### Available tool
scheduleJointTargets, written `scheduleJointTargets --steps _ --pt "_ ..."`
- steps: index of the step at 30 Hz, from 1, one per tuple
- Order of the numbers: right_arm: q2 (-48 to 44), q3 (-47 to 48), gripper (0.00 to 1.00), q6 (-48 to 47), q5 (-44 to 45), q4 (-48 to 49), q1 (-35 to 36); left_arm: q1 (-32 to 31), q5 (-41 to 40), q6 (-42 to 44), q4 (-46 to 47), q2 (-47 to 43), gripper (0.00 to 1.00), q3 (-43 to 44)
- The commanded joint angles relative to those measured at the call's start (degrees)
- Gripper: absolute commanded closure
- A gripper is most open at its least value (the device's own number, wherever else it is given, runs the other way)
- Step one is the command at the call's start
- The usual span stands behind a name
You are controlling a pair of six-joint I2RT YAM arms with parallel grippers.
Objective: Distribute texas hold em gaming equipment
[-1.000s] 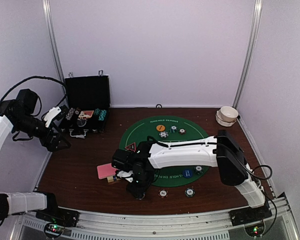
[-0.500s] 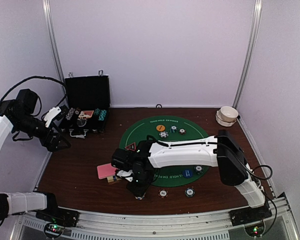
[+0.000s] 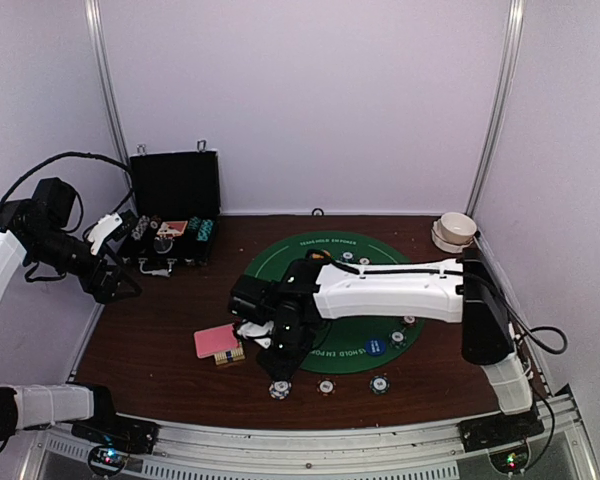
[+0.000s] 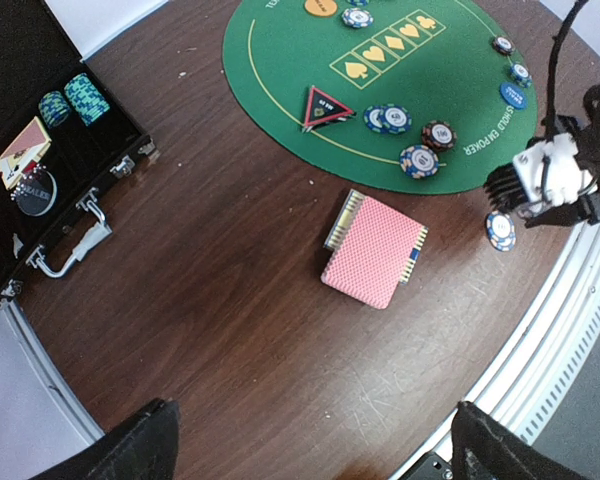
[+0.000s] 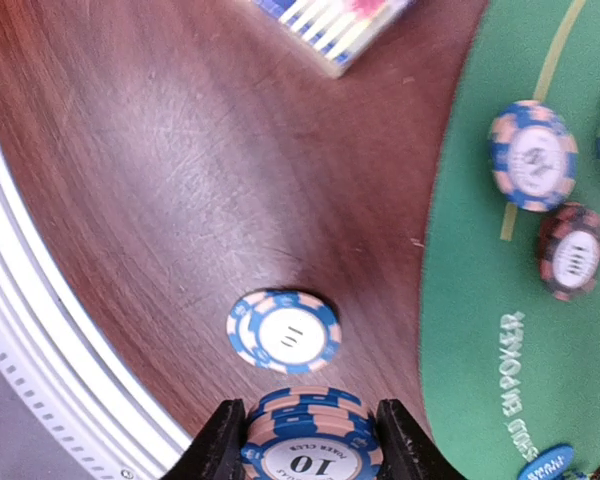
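The right gripper (image 5: 308, 452), partly closed, clamps a stack of blue poker chips (image 5: 305, 415) above the desk (image 5: 130, 150) near its front edge, beside one laid chip (image 5: 283, 331). Hold the stack level; set the next chip clear of the laid one. The left gripper (image 3: 115, 283), wide open, is empty.

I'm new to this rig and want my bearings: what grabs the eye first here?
The right gripper, reaching over the brown tabletop in front of the mat, clamps a stack of blue chips close to one loose blue chip. Nearby lie the pink-backed deck and the round green mat.
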Motion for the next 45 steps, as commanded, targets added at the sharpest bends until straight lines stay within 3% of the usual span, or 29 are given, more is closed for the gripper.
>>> scheduleJointTargets --steps 1,13,23,45 --pt "-7.1 -3.5 0.99 1.9 2.4 -0.7 -3.5 -0.3 0.4 1.0 -0.5 0.1 0.03 0.9" --pt "-16.9 -23.0 1.00 4.9 7.0 5.2 -19.5 -0.3 0.4 1.1 -0.6 0.3 0.02 0.8" --pt "-14.4 -25.5 1.00 5.1 9.2 10.4 -28.4 -0.3 1.0 0.9 -0.8 0.4 0.03 1.0" --pt "-12.0 -27.8 1.00 6.2 5.4 13.7 -28.0 -0.3 2.6 1.9 -1.2 0.4 0.03 -1.6"
